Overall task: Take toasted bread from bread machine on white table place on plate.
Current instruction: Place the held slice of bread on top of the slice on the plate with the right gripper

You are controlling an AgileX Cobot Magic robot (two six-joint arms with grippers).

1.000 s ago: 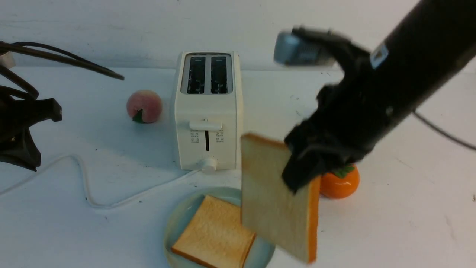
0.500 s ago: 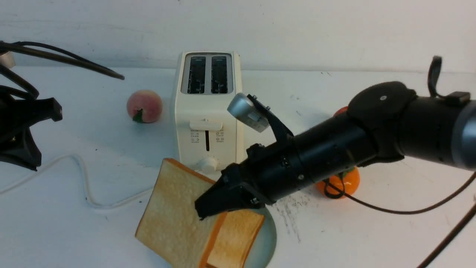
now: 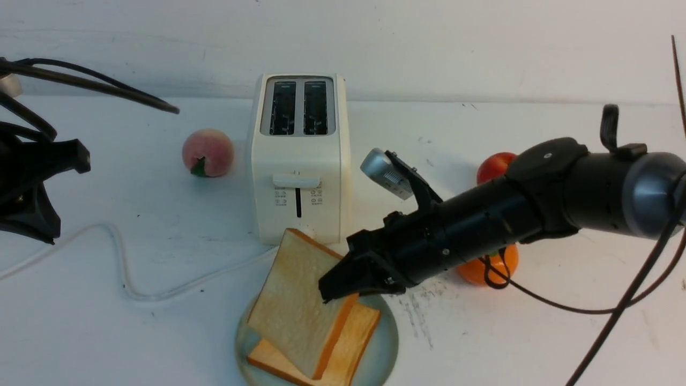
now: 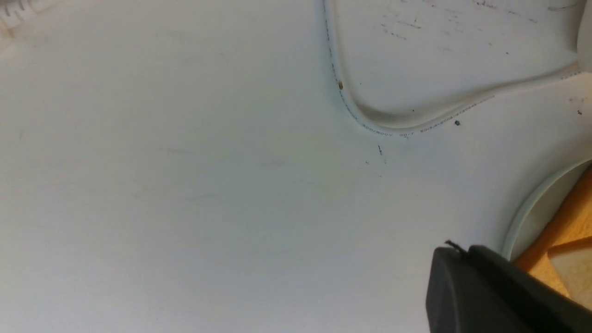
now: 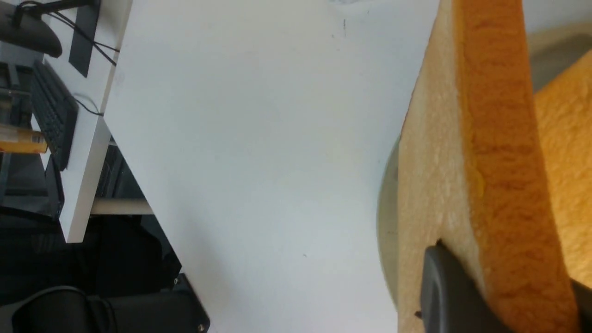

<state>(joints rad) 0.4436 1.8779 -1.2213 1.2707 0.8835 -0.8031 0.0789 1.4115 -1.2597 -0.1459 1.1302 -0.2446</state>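
Upper slice of toasted bread [image 3: 297, 305]: tilted, far edge raised, near edge low over the lower slice [image 3: 351, 343], which lies flat on the plate [image 3: 387, 343]. The low edge looks to be touching the slice beneath, but I cannot be certain.

Right gripper [image 3: 335, 287]: clamped on the raised far-right edge. In the right wrist view a dark finger [image 5: 448, 291] presses on the pale face beside the orange-brown crust.

Bread machine [image 3: 300, 161]: just beyond the plate, both slots dark and empty, cord [image 3: 123, 268] trailing left across the white table [image 3: 536, 332].

Step in hand, as I judge it: laying down the last slice, so the task is near its end.

The next move calls for lowering the raised edge until the slice lies flat, then parting the fingers and backing off to the right without dragging the toast off the plate.

Left gripper [image 3: 53, 166]: parked at the far left, well clear. Only one finger shows in its wrist view, but the gripper is closed.

Also present: a peach [image 3: 208, 153] left of the machine, and an orange [image 3: 471, 273] and a red fruit [image 3: 493, 166] to the right, partly behind the arm.
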